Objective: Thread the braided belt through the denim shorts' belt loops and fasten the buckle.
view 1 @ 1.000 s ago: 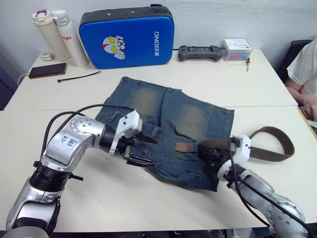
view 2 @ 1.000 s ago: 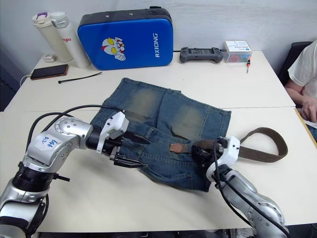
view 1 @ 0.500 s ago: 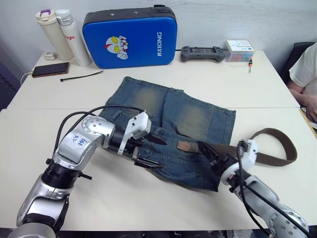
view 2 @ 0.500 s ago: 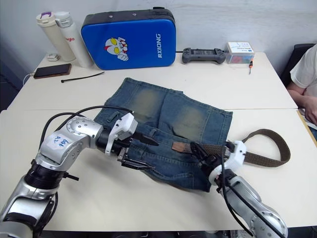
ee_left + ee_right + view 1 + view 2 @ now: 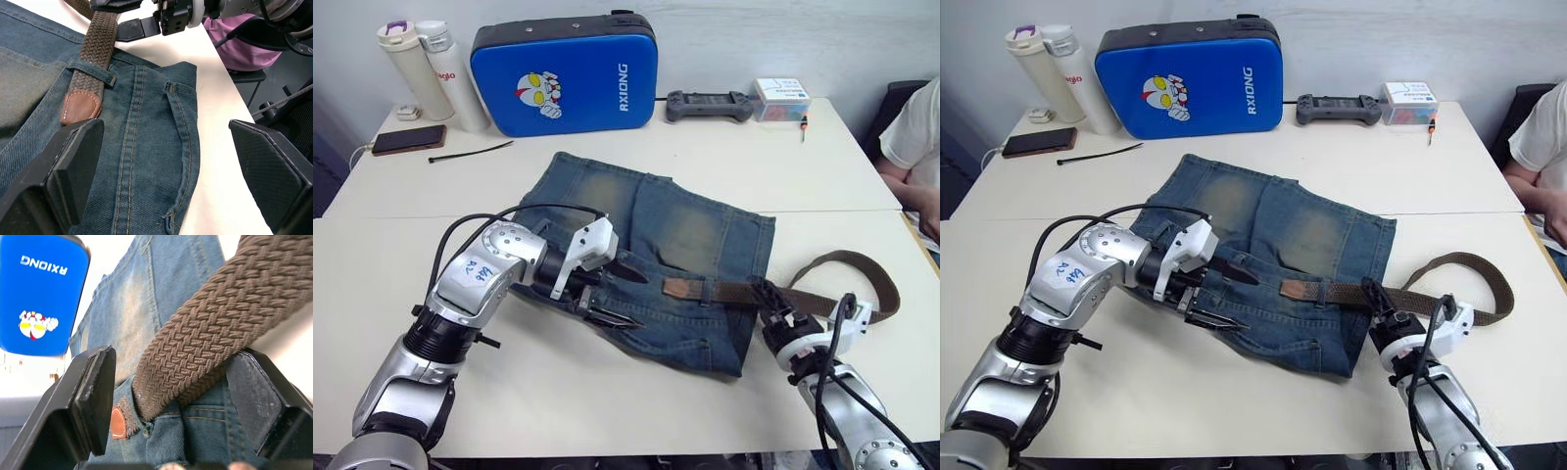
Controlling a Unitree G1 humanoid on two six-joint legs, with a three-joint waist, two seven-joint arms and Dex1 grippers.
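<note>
Blue denim shorts (image 5: 646, 245) with faded yellowish patches lie mid-tabletop, waistband toward the near edge. Dark-brown braided belt (image 5: 744, 292) runs along the waistband, its tan leather tip (image 5: 80, 107) just past one denim belt loop (image 5: 93, 72); the rest loops off over the white tabletop (image 5: 607, 392) toward the right edge. Left gripper (image 5: 625, 294) hovers over the shorts at the waistband, black fingers wide apart, leather tip just beside one finger (image 5: 68, 166). Right gripper (image 5: 766, 294) sits at the shorts' right edge, fingers apart either side of the braided strap, not closed on it. Blue padded case (image 5: 565, 70), two white bottles (image 5: 431, 69), phone (image 5: 408, 139), black cable tie (image 5: 470, 151), game controller (image 5: 709, 104) line the far edge.
</note>
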